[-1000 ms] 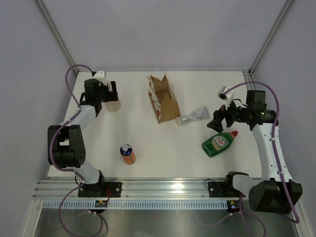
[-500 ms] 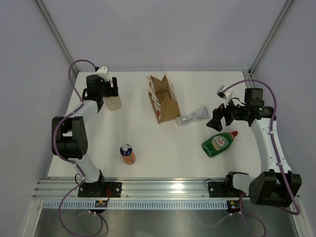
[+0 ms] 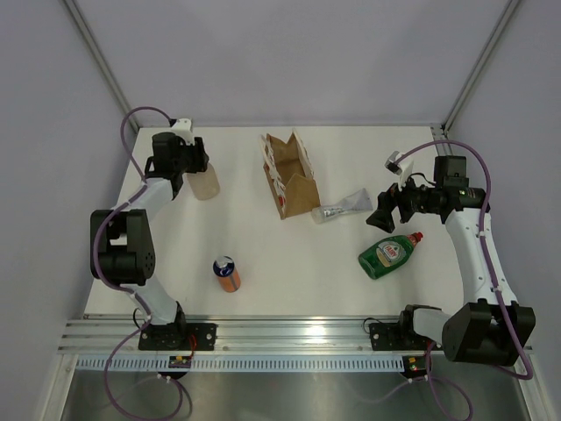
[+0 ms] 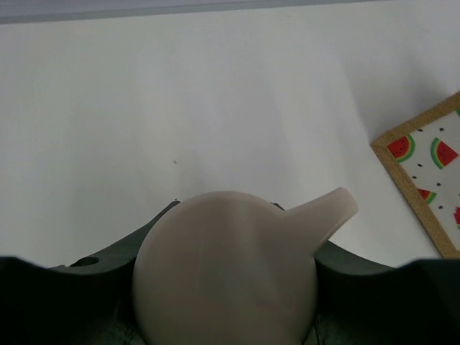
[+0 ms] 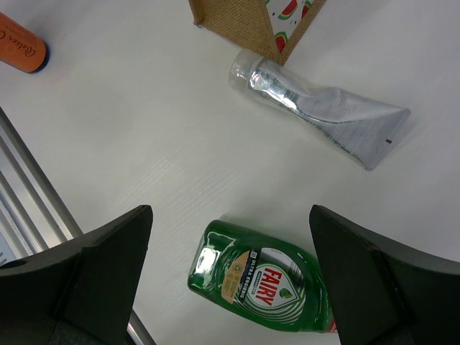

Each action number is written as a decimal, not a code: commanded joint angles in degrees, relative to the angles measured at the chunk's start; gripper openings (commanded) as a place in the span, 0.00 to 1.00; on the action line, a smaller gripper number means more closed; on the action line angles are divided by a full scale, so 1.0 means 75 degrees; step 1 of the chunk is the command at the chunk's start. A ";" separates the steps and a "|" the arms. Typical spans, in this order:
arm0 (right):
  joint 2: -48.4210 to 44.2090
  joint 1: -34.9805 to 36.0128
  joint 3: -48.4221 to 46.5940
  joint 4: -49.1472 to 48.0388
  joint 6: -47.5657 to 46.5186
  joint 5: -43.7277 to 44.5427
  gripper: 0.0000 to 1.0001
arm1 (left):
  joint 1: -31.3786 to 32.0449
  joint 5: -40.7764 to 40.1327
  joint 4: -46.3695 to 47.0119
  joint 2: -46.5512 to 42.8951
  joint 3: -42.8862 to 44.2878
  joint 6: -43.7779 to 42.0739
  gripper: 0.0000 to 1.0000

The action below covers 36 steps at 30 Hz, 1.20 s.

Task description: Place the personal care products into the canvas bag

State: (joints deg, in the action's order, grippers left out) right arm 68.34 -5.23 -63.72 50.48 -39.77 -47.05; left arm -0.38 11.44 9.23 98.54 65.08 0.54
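The beige pump-top soap bottle (image 3: 204, 181) stands at the back left of the table. My left gripper (image 3: 188, 167) is shut on it; in the left wrist view its pump head (image 4: 226, 273) fills the space between the dark fingers. The silvery squeeze tube (image 3: 344, 207) lies flat just right of the canvas bag (image 3: 289, 175), which stands open with its watermelon print showing (image 4: 431, 165). My right gripper (image 3: 384, 217) hovers open right of the tube (image 5: 323, 108), with nothing between its fingers.
A green Fairy dish-soap bottle (image 3: 388, 254) lies on its side below the right gripper (image 5: 230, 277). An orange can (image 3: 227, 273) stands near the front left. A metal rail (image 3: 280, 329) runs along the near edge of the table.
My left gripper has gone from open to shut on the soap bottle, nudging it slightly right. The right arm shifted a little at first, then held still.
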 commanded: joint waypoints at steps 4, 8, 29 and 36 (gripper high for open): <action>-0.0193 0.0007 -0.0058 -0.0074 0.0275 -0.0207 1.00 | 0.0484 0.0619 0.0047 -0.1700 0.0018 0.0935 0.00; -0.0205 0.0007 -0.0105 -0.0074 0.0416 -0.0348 1.00 | 0.0567 0.0630 -0.0165 -0.2368 -0.0122 0.1837 0.00; -0.0393 -0.0052 0.0024 0.0019 0.0404 -0.0255 0.99 | 0.2371 -0.0295 -0.0915 -0.3589 0.2208 0.3338 0.00; -0.0381 -0.0111 0.0059 -0.0086 0.0497 -0.0313 1.00 | 0.3120 -0.0119 -0.0833 -0.2418 0.3508 0.3492 0.00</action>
State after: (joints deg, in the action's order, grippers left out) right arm 66.57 -5.72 -63.53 50.48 -36.56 -47.70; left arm 19.86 10.61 -6.44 76.64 85.12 24.14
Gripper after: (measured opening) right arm 0.993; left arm 0.503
